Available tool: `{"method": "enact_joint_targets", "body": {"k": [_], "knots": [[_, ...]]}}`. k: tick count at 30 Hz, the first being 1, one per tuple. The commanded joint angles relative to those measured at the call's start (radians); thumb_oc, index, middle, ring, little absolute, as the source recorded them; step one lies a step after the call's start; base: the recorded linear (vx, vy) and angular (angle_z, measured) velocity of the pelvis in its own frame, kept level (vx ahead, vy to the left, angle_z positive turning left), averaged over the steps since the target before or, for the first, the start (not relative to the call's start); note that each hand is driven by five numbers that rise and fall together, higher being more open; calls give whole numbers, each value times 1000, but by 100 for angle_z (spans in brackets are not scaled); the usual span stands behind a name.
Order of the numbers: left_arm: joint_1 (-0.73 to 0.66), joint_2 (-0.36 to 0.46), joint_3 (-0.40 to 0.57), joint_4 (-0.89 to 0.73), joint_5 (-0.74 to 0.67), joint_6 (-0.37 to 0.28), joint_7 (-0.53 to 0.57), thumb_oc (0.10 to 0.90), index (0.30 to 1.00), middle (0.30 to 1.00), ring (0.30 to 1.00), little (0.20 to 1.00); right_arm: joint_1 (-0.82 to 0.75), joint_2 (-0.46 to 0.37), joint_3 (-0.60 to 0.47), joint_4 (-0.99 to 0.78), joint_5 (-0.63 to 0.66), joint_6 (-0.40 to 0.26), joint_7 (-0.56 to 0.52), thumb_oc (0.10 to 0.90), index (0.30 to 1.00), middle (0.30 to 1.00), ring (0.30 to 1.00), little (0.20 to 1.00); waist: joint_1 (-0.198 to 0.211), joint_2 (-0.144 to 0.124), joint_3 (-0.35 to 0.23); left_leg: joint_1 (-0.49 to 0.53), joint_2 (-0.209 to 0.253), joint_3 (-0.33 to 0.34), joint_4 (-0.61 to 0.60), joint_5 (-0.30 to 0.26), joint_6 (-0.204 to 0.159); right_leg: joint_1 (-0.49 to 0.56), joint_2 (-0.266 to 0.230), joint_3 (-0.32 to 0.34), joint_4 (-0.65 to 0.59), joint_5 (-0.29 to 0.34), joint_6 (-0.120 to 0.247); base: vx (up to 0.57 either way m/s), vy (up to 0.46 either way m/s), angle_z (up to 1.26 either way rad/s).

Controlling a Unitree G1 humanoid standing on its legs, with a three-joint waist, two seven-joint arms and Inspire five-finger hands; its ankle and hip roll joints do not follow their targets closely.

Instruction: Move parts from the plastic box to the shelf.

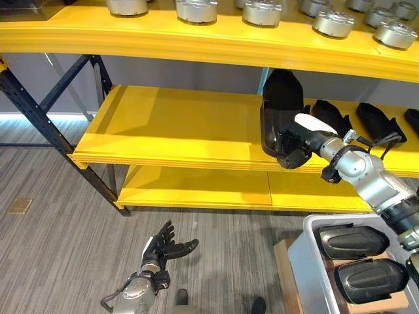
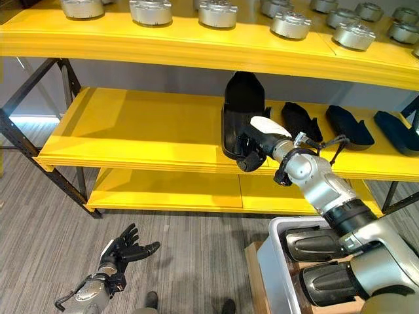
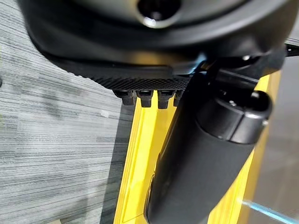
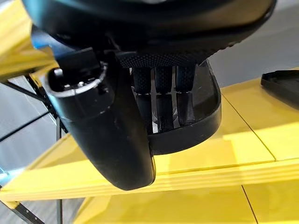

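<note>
A black moulded part (image 1: 281, 98) is held in the air over the front of the middle yellow shelf (image 1: 170, 131). My right hand (image 1: 296, 141) is shut on the part's lower end. In the right wrist view its fingers (image 4: 163, 100) curl into the part (image 4: 208, 112) and the thumb lies in front, while the part's base is still clear of the shelf board. The grey plastic box (image 1: 302, 258) at the lower right holds two more black parts (image 1: 352, 241). My left hand (image 1: 163, 248) hangs low over the floor, open, fingers spread.
Further black parts (image 1: 330, 115) lie flat on the middle shelf to the right of the held one. Several round metal pieces (image 1: 196, 10) line the top shelf. The shelf's left half is bare, with a dark diagonal brace (image 1: 39, 118) at its left end.
</note>
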Motion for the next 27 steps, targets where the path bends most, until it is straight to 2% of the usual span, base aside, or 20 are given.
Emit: {"method": "enact_joint_targets", "body": {"k": [1,9,16,19,21,27], "knots": [[-65,109,-19,-103,-41,-110,-7,900,1000,1000,1000,1000,-268,-36,26,32,42,-41,-84,400,300,300,300,300,19,-38,-38,-27,63,-32,80,-61,4,-99,-90,85,169,-44,15,-75,-20,9],[-75,142,-20,-141,-78,-133,-10,900,1000,1000,1000,1000,-460,-68,145,113,89,-56,-89,400,300,300,300,300,41,-19,22,-142,63,-49,155,-61,-4,-218,-99,79,255,-62,14,-75,-27,6],[-65,161,-14,-200,-134,-151,-24,900,1000,1000,1000,1000,-614,-156,269,204,115,-76,-90,400,300,300,300,300,64,2,72,-249,47,-79,217,-64,-13,-328,-110,76,345,-85,11,-42,-24,14],[-59,159,-13,-215,-143,-156,-24,900,1000,1000,1000,1000,-641,-169,286,225,119,-78,-94,400,300,300,300,300,67,7,77,-266,46,-84,220,-64,-13,-351,-110,82,362,-91,10,8,-22,15],[-46,163,-10,-232,-156,-162,-25,900,1000,1000,1000,1000,-739,-214,370,257,126,-88,-93,400,300,300,300,300,79,18,95,-290,48,-100,203,-52,-12,-397,-108,83,394,-105,6,38,-63,8],[-42,165,-2,-242,-173,-170,-20,900,1000,1000,1000,1000,-832,-239,447,297,132,-97,-95,400,300,300,300,300,90,24,109,-311,50,-113,181,-38,-12,-447,-106,80,421,-112,3,5,-29,6]]}}
